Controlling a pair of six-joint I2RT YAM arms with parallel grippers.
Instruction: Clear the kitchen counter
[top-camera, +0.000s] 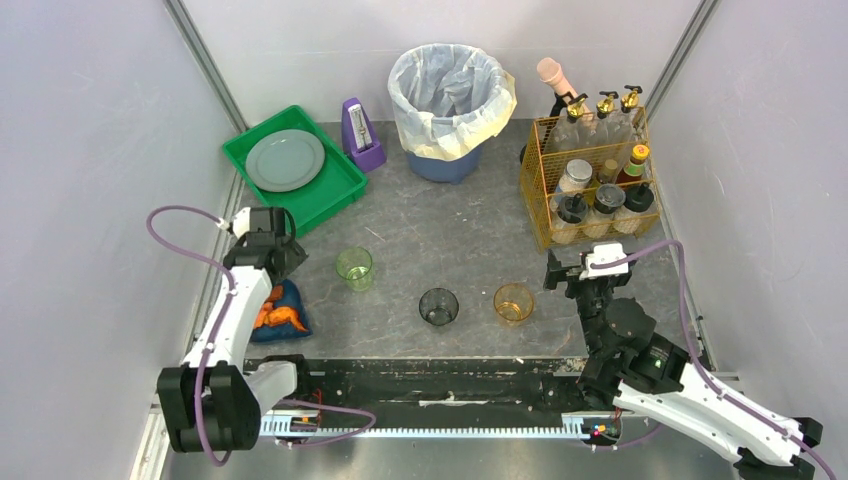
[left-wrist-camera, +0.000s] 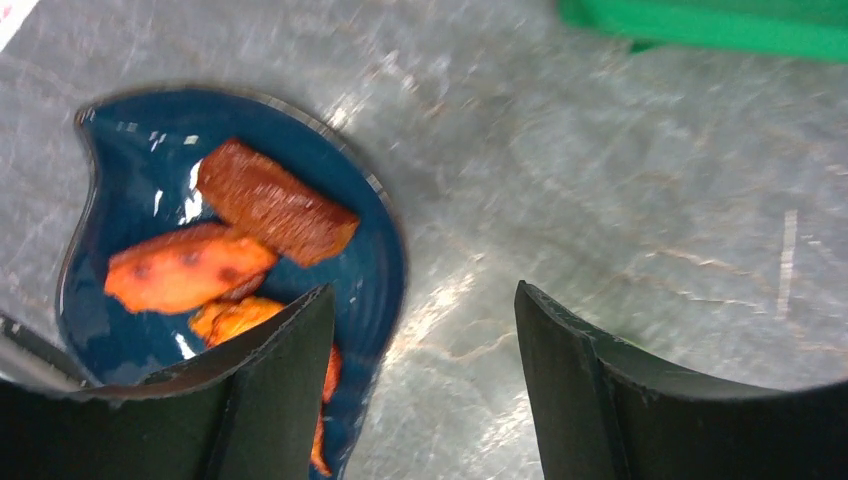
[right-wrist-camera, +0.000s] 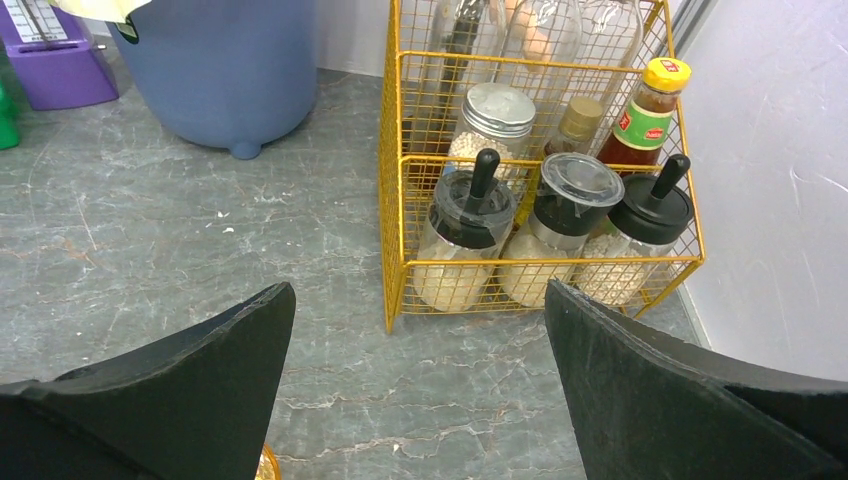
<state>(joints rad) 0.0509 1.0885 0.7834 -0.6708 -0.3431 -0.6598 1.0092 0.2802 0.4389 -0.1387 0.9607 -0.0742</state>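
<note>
Two arms (top-camera: 232, 318) (top-camera: 700, 395), three cups (top-camera: 354, 267) (top-camera: 438, 306) (top-camera: 513, 302) on counter (top-camera: 430, 235)

Green cup (top-camera: 354, 268) on kitchen counter (top-camera: 432, 228)

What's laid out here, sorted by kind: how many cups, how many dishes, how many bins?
Cups: 3 (green cup, dark cup, amber cup)
Dishes: 2 (grey plate, blue dish)
Bins: 1 (bin)
Total: 6

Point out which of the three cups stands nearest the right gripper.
The amber cup, rightmost in the row; the dark cup and green cup stand farther left of the right gripper.
</note>
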